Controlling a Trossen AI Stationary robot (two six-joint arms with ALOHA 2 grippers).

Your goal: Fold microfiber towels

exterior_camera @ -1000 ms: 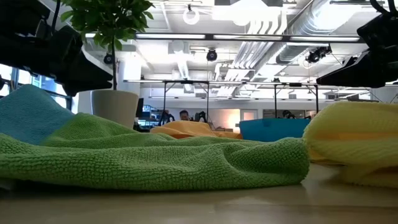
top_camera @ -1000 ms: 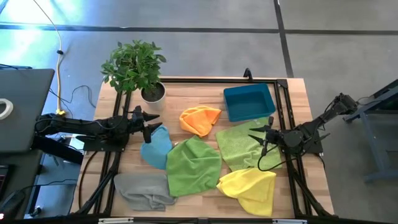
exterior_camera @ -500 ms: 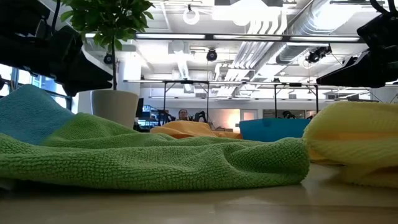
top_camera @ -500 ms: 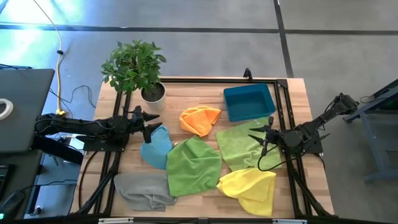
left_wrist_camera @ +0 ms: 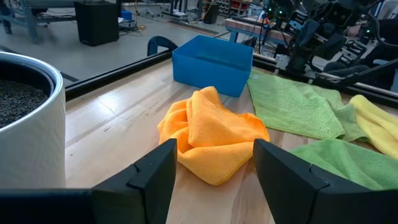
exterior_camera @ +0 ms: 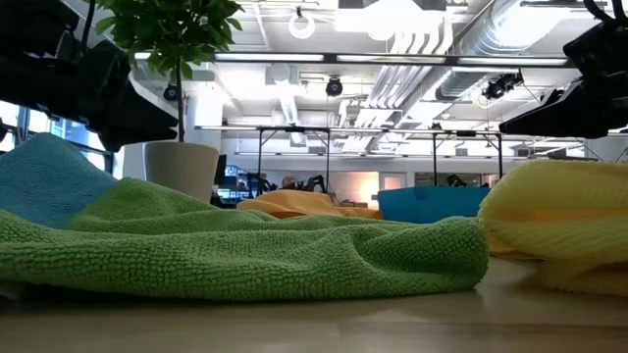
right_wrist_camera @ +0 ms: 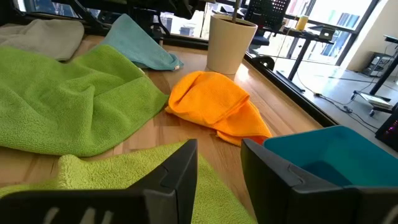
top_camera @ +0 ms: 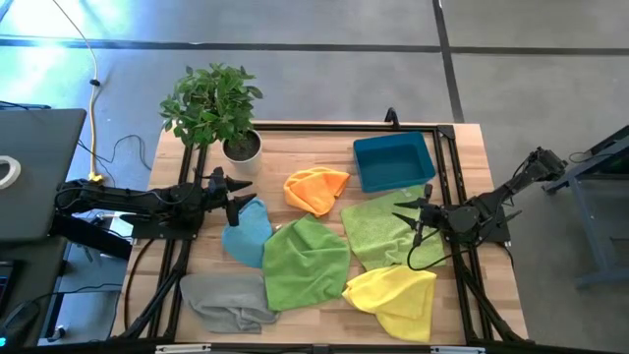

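Six microfiber towels lie crumpled on the wooden table: orange (top_camera: 316,190), light blue (top_camera: 247,231), green (top_camera: 307,262), lime green (top_camera: 380,227), yellow (top_camera: 394,296) and grey (top_camera: 226,300). My left gripper (top_camera: 240,194) hovers open at the table's left side, just beyond the light blue towel, pointing at the orange towel (left_wrist_camera: 211,140). My right gripper (top_camera: 410,214) hovers open over the lime green towel's right part (right_wrist_camera: 112,171), its fingers a narrower gap apart. Neither holds anything.
A blue plastic bin (top_camera: 394,160) stands at the far right of the table. A potted plant in a white pot (top_camera: 240,147) stands at the far left. A black frame rail (top_camera: 324,126) runs around the table. Bare wood shows along the far edge.
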